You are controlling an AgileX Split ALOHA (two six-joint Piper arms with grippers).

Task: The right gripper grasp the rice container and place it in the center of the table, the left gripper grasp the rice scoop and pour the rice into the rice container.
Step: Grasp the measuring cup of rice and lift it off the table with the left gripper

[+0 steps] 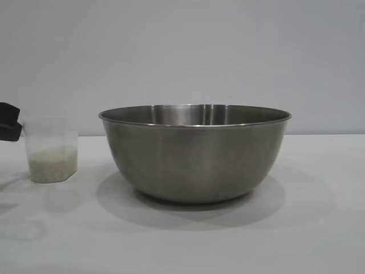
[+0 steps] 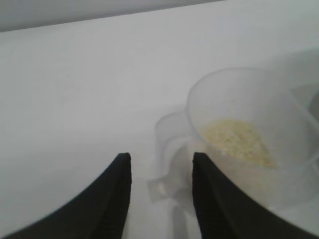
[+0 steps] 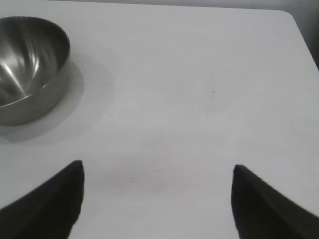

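Left gripper (image 1: 10, 129) (mostly cut off) beside rice scoop (image 1: 51, 149).

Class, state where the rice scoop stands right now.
In the exterior view the rice scoop stands on the table at far left, beside the steel bowl, with the left end effector at its handle side.

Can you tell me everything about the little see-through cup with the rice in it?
The rice scoop is a small cup of frosted, see-through plastic with a loop handle on its side. It stands upright on the white table, apart from the big steel bowl. A low layer of pale rice covers its bottom. The left gripper is open, with the handle between its fingers. Whether they touch it cannot be told.
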